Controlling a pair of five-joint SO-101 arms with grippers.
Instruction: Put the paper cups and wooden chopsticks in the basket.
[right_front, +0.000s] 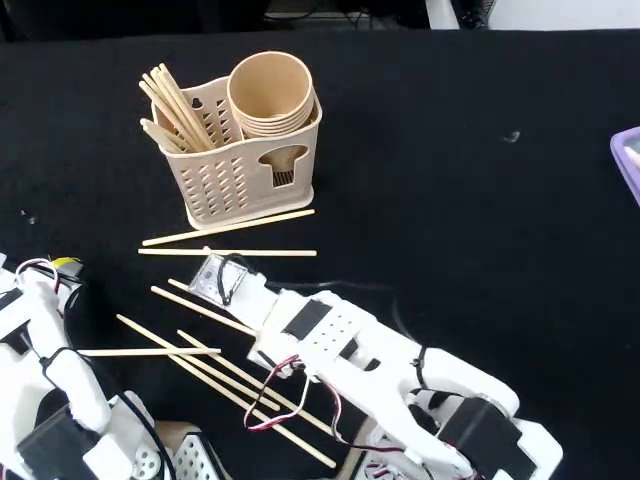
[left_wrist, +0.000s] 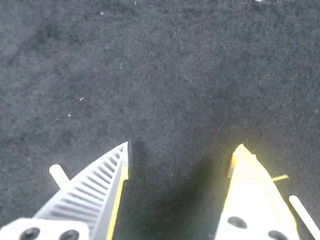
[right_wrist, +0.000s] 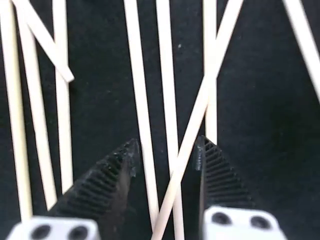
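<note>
One black bench (right_front: 480, 200) carries everything. The right arm (right_front: 330, 340) lies low over a scatter of loose chopsticks (right_front: 228, 252), and the left arm (right_front: 50, 400) sits at the near corner. The basket (right_front: 240, 180) stands farther back, with the stacked paper cups (right_front: 270, 90) nested in one compartment and a bundle of sticks (right_front: 175, 105) upright in the other.

The right tool (right_wrist: 166, 147) is parted, holding nothing, with several crossed chopsticks running between its jaws. The left tool (left_wrist: 182, 150) gapes wide over bare cloth, also empty.

These sticks look light, stiff and smooth (likely to roll or pivot). I would pinch a single one near its middle, clear of where others cross it.
</note>
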